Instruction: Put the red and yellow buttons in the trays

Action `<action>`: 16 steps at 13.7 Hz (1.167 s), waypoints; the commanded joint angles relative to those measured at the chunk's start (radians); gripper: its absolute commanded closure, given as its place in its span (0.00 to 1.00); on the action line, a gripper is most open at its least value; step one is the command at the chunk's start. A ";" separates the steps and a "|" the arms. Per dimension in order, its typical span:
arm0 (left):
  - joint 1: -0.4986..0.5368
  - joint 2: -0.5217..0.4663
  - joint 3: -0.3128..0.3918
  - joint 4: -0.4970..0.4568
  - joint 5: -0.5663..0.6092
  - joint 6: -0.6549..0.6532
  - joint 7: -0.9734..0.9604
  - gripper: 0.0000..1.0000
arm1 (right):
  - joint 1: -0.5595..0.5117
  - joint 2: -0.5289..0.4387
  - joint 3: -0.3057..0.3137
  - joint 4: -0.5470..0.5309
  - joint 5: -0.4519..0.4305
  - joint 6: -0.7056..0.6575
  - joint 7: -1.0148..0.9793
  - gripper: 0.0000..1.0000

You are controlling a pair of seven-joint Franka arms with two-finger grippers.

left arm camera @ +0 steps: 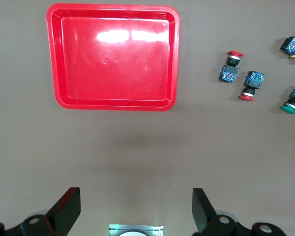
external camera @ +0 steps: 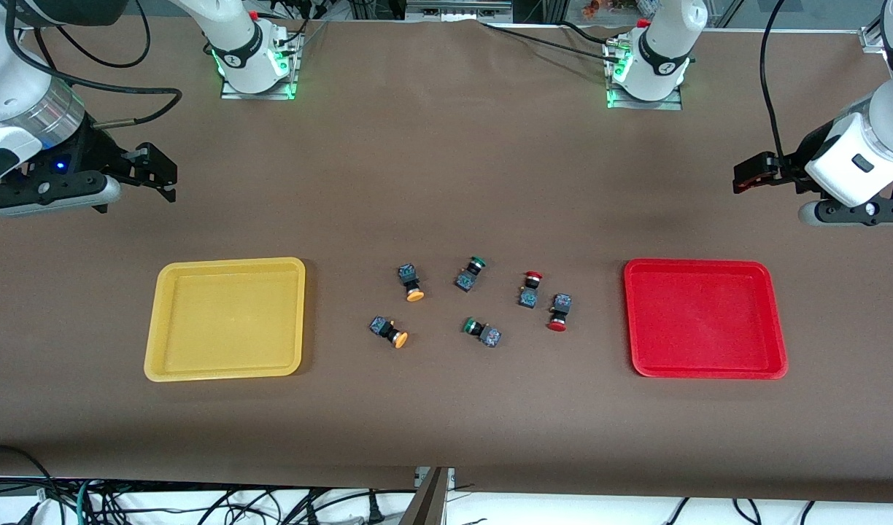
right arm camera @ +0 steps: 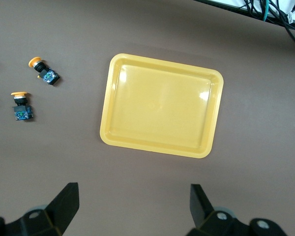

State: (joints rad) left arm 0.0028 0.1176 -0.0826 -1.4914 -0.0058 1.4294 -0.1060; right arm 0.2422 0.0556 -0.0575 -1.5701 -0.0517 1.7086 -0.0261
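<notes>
left gripper [left arm camera: 136, 209], fingers spread and empty, hangs above bare table beside the shallow red plastic tray [external camera: 775, 321]; right gripper [right arm camera: 133, 209] likewise by the yellow tray [external camera: 162, 321]. red-capped buttons [external camera: 532, 289] (both lying on their sides) sit toward the left arm's end of the cluster, yellow-capped buttons [external camera: 410, 282] toward the right's.

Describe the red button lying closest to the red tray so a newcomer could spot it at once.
Start at the red tray at the left arm's end of the table. Beside its rim, toward the table's middle, two red-capped buttons lie on the brown cloth. The one meant is nearer the tray and nearer the front camera than the other red button, and its red cap points toward that camera.
</notes>
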 commanded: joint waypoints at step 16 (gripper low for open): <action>-0.029 0.154 -0.014 0.082 0.000 0.115 0.005 0.00 | 0.003 0.007 0.001 0.030 0.001 0.006 0.000 0.00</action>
State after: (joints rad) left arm -0.0097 0.2182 -0.0927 -1.4492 -0.0058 1.5122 -0.1060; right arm 0.2422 0.0557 -0.0575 -1.5624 -0.0517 1.7197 -0.0261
